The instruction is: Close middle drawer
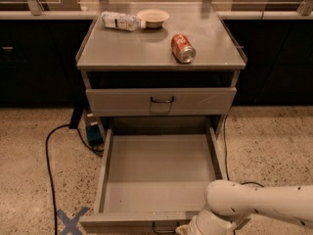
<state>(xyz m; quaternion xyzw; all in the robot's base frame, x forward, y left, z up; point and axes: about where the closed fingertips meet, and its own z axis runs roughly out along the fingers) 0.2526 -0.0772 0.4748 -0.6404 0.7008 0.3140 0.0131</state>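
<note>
The middle drawer [159,175] is a grey metal tray pulled far out of the cabinet, and it holds nothing. Its low front [127,223] lies along the bottom edge of the camera view, with the small dark wire handle [164,227] at its centre. My white arm [254,207] comes in from the lower right. My gripper [187,228] sits at the drawer front, just right of the handle, mostly cut off by the bottom edge of the view.
The taller-fronted top drawer [161,101] above stands slightly out. On the cabinet top [122,48] lie a red can [183,48], a plastic bottle [120,21] and a bowl [153,17]. A black cable [49,160] and blue tape cross [71,221] mark the floor at left.
</note>
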